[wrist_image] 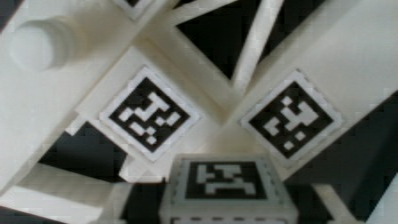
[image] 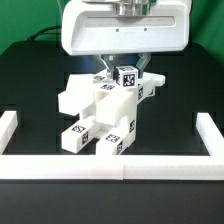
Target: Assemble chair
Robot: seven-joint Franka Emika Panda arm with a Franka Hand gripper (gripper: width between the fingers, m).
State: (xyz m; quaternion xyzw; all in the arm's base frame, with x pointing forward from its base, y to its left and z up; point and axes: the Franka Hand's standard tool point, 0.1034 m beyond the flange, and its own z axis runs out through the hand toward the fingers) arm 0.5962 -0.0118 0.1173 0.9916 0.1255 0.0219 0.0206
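The small white blocky plastic chair (image: 98,112), partly built and bearing square tags, sits at the middle of the black surface (image: 30,95), inside the long white border rail (image: 100,166). My fingers (image: 146,67) stand part-closed on either side of its uppermost tagged block. They appear to grip it, though the contact is poorly visible.

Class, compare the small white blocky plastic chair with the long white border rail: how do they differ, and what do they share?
The white blocky chair bears black-and-white square tags; the long white border rail is plain. The chair is a cluster of blocks jutting several ways; the rail is a low U-shaped bar. The chair sits mid-table; the rail runs across the table in front of it. Both are white.
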